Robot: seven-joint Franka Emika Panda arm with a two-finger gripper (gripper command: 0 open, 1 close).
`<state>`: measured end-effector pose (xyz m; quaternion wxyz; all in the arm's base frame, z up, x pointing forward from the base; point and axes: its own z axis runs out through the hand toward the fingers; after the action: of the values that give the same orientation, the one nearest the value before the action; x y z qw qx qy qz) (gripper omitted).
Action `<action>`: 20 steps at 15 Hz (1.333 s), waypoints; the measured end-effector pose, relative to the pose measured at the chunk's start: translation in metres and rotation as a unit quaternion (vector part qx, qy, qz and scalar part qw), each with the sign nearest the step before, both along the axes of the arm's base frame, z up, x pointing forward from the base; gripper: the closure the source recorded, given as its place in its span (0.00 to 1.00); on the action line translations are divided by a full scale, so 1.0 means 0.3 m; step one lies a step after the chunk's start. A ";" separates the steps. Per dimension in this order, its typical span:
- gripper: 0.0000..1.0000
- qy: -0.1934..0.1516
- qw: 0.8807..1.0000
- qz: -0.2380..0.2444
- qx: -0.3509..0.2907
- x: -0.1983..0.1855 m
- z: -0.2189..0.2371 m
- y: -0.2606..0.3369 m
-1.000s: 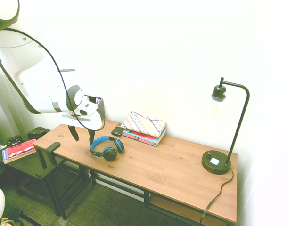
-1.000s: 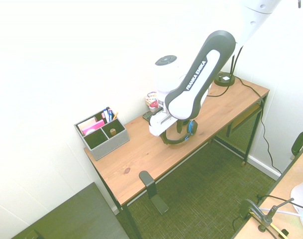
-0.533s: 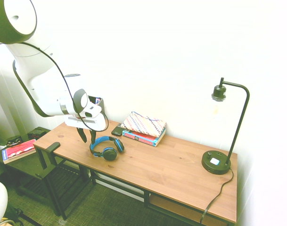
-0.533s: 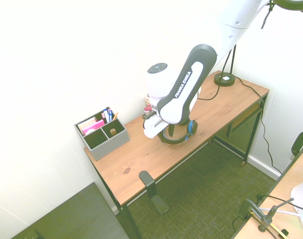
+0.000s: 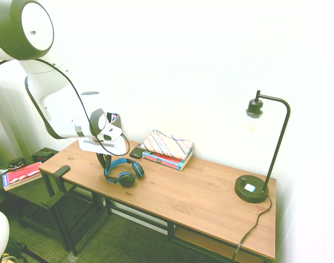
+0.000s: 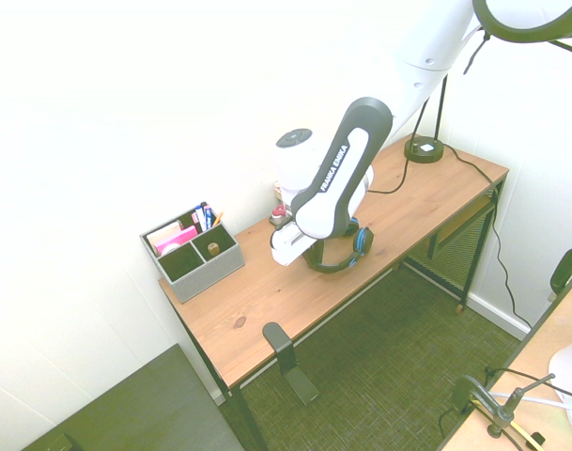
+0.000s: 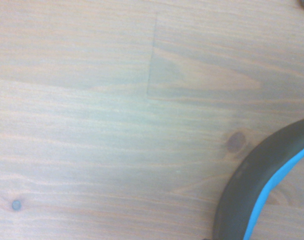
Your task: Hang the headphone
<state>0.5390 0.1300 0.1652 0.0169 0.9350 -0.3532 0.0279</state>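
1. First exterior view: the headphone [image 5: 124, 171] lies flat on the wooden surface [image 5: 199, 197], near its front edge, just in front of a stack of books [image 5: 168, 149]; a desk lamp [image 5: 260, 148] stands well apart at the far end.
2. The claw [image 5: 105, 161] points straight down at the outer curve of the blue headband. Its fingers look drawn in about the band, but whether they have bitten on it I cannot tell: the second exterior view hides them behind the arm.
3. The wrist view shows only a dark arc of headband with a blue edge against bare wood, so the claw sits at the band and not at an ear cup.
4. The step in hand, by my judgement, is securing the band. Do it well by closing squarely across the band's width, low enough that the pads catch the whole edge and do not pinch only the rim.
5. Lift slowly and straight up; the cups will swing below the band.
6. A black hook-like bracket [image 6: 279, 340] at the surface's front edge looks the likely hanger. A grey organiser [image 6: 192, 251] stands at the back.
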 end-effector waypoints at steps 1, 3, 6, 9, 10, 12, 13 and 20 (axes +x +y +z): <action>1.00 0.000 1.000 -0.002 0.001 0.000 0.000 -0.001; 1.00 0.002 1.000 -0.009 0.008 0.002 0.002 -0.005; 1.00 0.003 1.000 -0.018 0.020 -0.007 0.031 0.014; 1.00 -0.002 0.999 -0.031 0.018 -0.034 0.149 0.046; 1.00 -0.001 0.999 -0.041 0.013 -0.051 0.213 0.059; 1.00 0.008 0.999 -0.051 0.010 -0.108 0.343 0.095; 1.00 0.010 0.999 -0.051 0.010 -0.150 0.401 0.120; 1.00 0.015 1.000 -0.004 0.022 -0.547 0.507 0.294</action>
<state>0.3750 0.2183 0.3173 0.0021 0.9339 -0.3574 0.0058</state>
